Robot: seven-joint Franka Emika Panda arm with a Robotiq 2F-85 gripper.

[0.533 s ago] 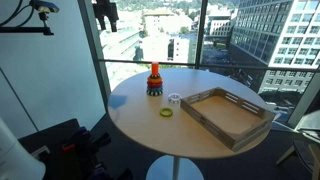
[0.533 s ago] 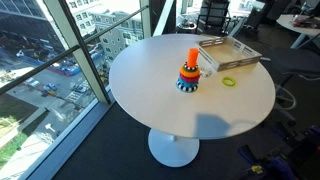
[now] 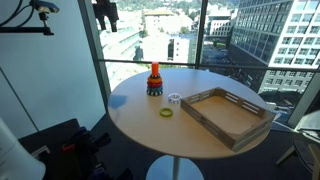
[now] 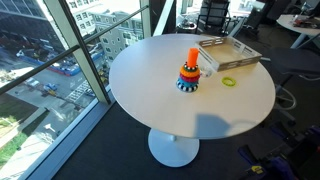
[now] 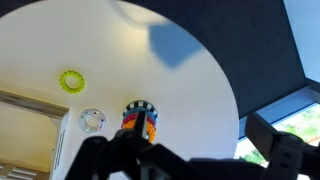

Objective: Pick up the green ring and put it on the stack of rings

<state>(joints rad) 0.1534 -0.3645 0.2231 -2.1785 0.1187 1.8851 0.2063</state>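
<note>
Green ring on table by windows, apparently office.

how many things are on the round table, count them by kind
loose rings: 2 (green ring, clear ring)
stack of rings: 1
wooden tray: 1
total: 4

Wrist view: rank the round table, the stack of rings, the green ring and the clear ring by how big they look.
1. round table, fills most of the view
2. stack of rings, seen from above
3. green ring and clear ring: about alike, too close to rank
</note>
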